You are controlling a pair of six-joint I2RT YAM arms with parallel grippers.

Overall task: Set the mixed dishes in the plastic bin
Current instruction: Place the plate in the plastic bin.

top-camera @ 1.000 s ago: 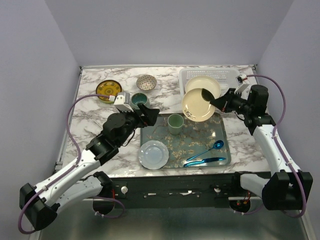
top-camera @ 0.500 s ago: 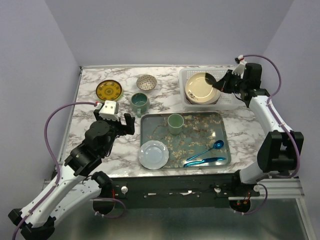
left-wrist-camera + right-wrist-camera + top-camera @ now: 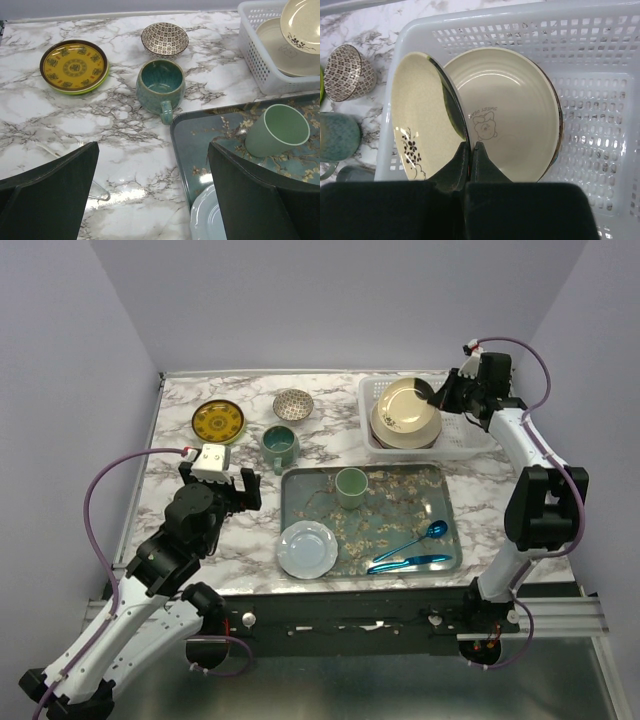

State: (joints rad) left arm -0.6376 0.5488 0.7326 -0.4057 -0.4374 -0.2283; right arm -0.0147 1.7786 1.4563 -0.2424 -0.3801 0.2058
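My right gripper (image 3: 440,401) is shut on the rim of a cream plate with a flower print (image 3: 403,408), holding it tilted on edge inside the white plastic bin (image 3: 468,436). In the right wrist view the gripper (image 3: 471,148) pinches this plate (image 3: 417,120) above a second cream plate with a bear print (image 3: 507,115) lying in the bin (image 3: 600,125). My left gripper (image 3: 244,492) is open and empty over the table left of the tray. An amber-yellow plate (image 3: 218,421) on a lime green one, a speckled bowl (image 3: 293,404) and a dark teal mug (image 3: 279,444) stand on the table.
A grey blossom-patterned tray (image 3: 400,510) holds a pale green cup (image 3: 351,486), a pale blue plate (image 3: 307,548), a blue spoon and a blue knife (image 3: 412,546). In the left wrist view the mug (image 3: 160,89), bowl (image 3: 165,38) and amber plate (image 3: 74,66) lie ahead of my open fingers (image 3: 50,195).
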